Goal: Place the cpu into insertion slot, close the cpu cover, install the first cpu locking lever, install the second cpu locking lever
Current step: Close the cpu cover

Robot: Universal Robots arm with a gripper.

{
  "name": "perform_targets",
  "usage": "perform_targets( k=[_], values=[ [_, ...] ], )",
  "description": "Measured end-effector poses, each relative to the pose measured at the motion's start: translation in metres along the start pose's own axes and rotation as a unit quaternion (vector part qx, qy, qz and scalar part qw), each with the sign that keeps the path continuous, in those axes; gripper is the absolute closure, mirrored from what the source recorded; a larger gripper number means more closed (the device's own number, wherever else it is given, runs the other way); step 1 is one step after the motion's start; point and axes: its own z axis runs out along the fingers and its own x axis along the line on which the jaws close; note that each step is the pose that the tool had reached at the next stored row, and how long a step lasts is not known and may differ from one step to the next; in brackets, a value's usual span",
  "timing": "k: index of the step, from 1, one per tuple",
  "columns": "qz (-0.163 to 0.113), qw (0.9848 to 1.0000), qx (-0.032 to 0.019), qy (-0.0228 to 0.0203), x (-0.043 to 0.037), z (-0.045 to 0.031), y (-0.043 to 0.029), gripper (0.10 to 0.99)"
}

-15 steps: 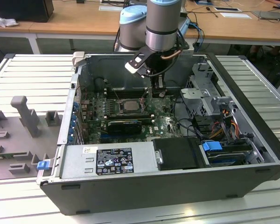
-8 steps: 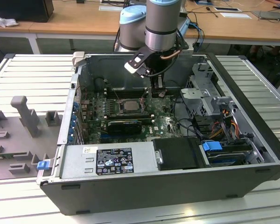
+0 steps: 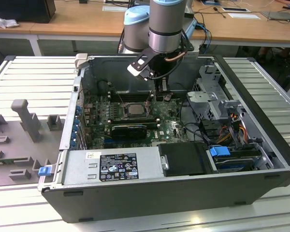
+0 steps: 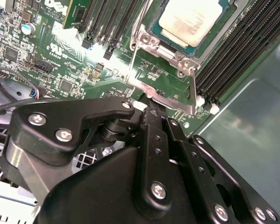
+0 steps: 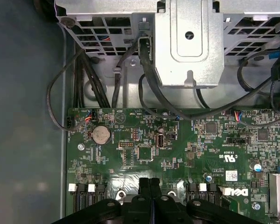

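The cpu (image 4: 191, 18) lies flat in the insertion slot (image 4: 210, 41) on the green motherboard; in the exterior view the cpu (image 3: 134, 108) sits mid-board inside the open computer case. The cpu cover (image 4: 168, 95), a grey metal frame, stands tilted up from the slot's side nearest my gripper. My gripper (image 4: 153, 111) has its black fingers pressed together, tips touching the cover's raised edge. In the first wrist view the gripper (image 5: 150, 183) is shut just above the board. In the exterior view the gripper (image 3: 163, 89) hangs just to the exterior view's right of the cpu.
Long black memory slots (image 4: 233, 56) flank the socket. A metal drive cage (image 5: 191, 42) and black cables (image 5: 93, 84) lie past the board's edge. The power supply (image 3: 111, 166) fills the case's front, and a grey fixture (image 3: 24, 116) stands outside on the exterior view's left.
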Motion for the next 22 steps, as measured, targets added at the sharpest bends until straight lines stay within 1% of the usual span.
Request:
perform_targets(
  k=[5, 8, 12, 16, 22],
  values=[
    [0.0, 1.0, 0.0, 0.0, 0.0, -0.0002, -0.0029, 0.98],
    [0.0, 1.0, 0.0, 0.0, 0.0, -0.0004, -0.0058, 0.98],
    [0.0, 1.0, 0.0, 0.0, 0.0, -0.0008, -0.0126, 0.98],
    [0.0, 1.0, 0.0, 0.0001, 0.0, -0.0009, -0.0148, 0.98],
    [0.0, 1.0, 0.0, 0.0, -0.0001, -0.0013, -0.0239, 0.98]
  ],
)
